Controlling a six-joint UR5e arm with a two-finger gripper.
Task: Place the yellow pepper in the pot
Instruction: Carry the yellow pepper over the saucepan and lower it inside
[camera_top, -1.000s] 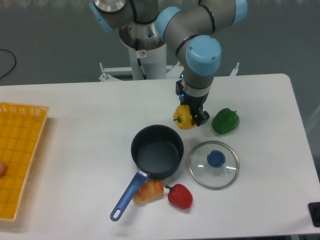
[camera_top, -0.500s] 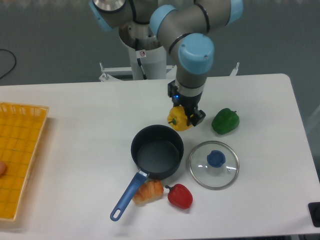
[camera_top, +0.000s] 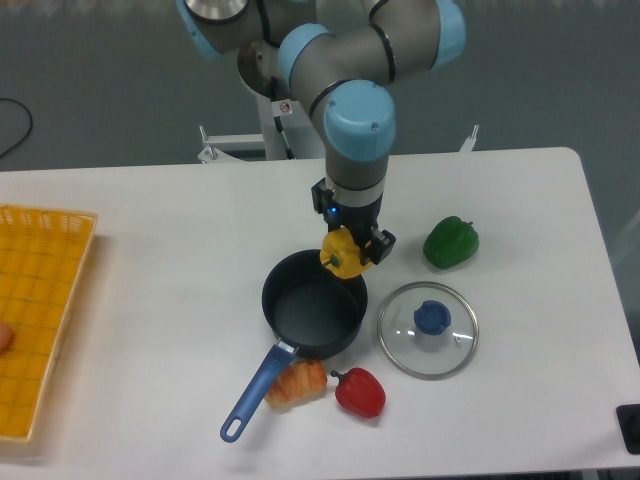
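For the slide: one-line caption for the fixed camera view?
UR5e gripper holds the yellow pepper over the far rim of the open pot, glass lid lying beside it.

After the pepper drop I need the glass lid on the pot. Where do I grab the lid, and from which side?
Grip the blue knob at the middle of the glass lid, coming straight down from above. The lid lies flat on the table right of the pot, so its thin rim offers little hold; the raised knob is the only graspable part.
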